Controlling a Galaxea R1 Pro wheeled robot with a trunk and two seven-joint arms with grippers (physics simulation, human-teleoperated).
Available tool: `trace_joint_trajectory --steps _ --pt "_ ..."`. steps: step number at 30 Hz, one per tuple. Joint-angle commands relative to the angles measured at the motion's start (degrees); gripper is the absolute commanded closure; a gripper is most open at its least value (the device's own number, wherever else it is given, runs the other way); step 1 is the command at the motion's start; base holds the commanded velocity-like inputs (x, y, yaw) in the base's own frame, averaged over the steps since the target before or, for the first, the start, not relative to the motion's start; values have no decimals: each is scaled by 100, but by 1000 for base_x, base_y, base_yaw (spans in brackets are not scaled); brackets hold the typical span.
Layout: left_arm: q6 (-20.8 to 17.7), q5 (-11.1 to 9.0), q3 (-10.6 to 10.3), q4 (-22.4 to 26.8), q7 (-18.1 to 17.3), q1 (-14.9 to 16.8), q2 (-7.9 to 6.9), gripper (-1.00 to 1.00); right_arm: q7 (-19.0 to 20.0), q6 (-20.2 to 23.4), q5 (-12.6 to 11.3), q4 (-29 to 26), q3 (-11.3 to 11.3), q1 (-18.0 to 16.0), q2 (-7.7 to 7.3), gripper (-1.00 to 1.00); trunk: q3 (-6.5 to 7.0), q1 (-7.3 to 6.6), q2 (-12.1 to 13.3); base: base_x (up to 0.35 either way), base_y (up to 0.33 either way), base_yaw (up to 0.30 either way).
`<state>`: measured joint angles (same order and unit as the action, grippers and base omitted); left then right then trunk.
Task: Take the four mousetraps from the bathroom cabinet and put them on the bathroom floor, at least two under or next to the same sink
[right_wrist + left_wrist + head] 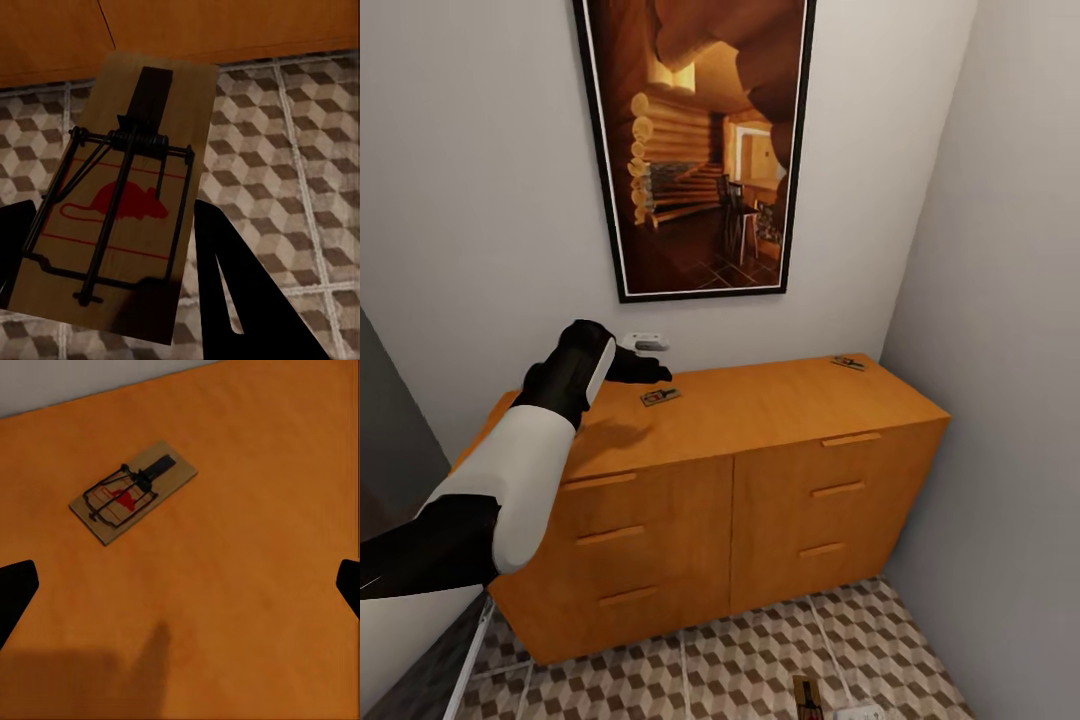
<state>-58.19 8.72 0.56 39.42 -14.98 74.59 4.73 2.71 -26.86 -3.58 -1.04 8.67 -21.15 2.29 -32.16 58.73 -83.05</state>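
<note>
Two mousetraps lying on the cabinet [760, 420] worktop: one [660, 397] just ahead of the left fingers [16, 592], spread wide and touching nothing, another [848, 362] near the far right corner. Gripping a third mousetrap [120, 195] between the right fingers [240, 292], above the bathroom floor [300, 150].

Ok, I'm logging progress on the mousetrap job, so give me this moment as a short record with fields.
Left gripper: open, over the cabinet top, beside a mousetrap
Right gripper: shut on a second mousetrap, held above the tiled floor in front of the cabinet
Third mousetrap: on the cabinet top, near its back right corner
Fourth mousetrap: cannot tell where it is
</note>
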Motion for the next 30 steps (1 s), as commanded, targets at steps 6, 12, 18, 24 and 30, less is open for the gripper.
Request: trace_joint_trajectory --steps 6,12,18,24,30 --pt "-16 59 5 -35 -49 3 2 -100 46 -21 -64 8 21 -6 0 100 -1 0 -3 0 0 -29" --pt "-10 59 6 -53 -49 3 2 -100 49 -21 -64 8 21 -7 0 100 0 0 -3 0 0 -4" --pt "-9 59 7 -56 -49 3 2 -100 54 -21 -64 8 21 -5 7 100 0 0 -3 0 0 0" --pt "-9 59 11 -57 -49 3 2 -100 48 -21 -64 8 21 -7 8 100 0 0 -3 0 0 0" --pt "-9 59 7 -57 -49 3 2 -100 54 -21 -64 8 21 -3 7 100 1 0 -3 0 12 -6"
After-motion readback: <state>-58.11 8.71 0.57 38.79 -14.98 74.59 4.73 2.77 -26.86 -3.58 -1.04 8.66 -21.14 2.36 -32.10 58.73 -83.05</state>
